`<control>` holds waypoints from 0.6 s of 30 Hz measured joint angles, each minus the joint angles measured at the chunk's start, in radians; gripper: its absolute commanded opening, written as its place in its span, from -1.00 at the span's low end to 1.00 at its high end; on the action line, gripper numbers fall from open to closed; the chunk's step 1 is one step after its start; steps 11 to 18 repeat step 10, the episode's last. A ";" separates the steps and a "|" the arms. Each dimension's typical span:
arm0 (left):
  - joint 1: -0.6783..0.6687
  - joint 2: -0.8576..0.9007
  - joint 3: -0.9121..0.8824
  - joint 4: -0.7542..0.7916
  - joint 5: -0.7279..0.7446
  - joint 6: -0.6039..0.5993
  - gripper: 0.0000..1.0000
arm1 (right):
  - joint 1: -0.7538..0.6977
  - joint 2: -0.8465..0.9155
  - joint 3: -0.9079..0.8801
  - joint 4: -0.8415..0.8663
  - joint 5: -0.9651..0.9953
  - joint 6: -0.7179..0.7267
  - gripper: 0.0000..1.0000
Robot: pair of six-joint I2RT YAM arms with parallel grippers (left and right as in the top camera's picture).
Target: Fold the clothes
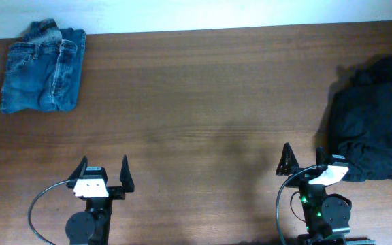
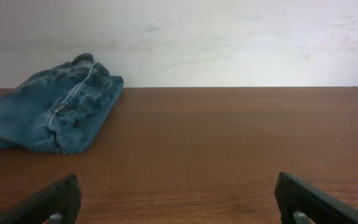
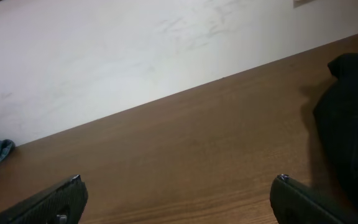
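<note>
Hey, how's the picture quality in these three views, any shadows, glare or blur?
Overhead: even light, a soft shadow across the middle of the table, the black garment too dark to show much detail. Left wrist: jeans sharp, wall pale, no glare. Right wrist: horizon tilted, the garment nearly featureless black at the right edge.

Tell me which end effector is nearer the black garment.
Right. The right end effector sits just left of the black garment; the left end effector is far across the table, nearer the jeans.
</note>
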 measured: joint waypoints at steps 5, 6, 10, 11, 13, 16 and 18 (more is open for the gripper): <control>0.000 0.000 0.000 0.000 0.000 0.000 0.99 | 0.000 0.000 0.000 0.000 0.000 0.000 0.97; 0.000 0.000 0.000 0.000 0.000 0.000 0.99 | 0.000 0.000 0.000 0.000 0.000 0.000 0.98; 0.000 0.000 0.000 0.000 0.000 0.000 0.99 | 0.000 0.000 0.000 0.000 0.000 0.000 0.97; 0.000 0.000 0.000 0.000 0.000 0.000 0.99 | 0.000 0.000 0.000 0.000 0.000 0.000 0.97; 0.000 0.000 0.000 0.000 0.000 0.000 0.99 | 0.000 0.000 0.000 0.000 0.000 0.000 0.97; 0.000 0.000 0.000 0.000 0.000 0.000 0.99 | 0.000 0.000 0.000 0.000 0.000 0.000 0.97; 0.000 0.000 0.000 0.000 0.000 0.000 0.99 | 0.000 0.000 0.000 0.000 0.000 0.000 0.97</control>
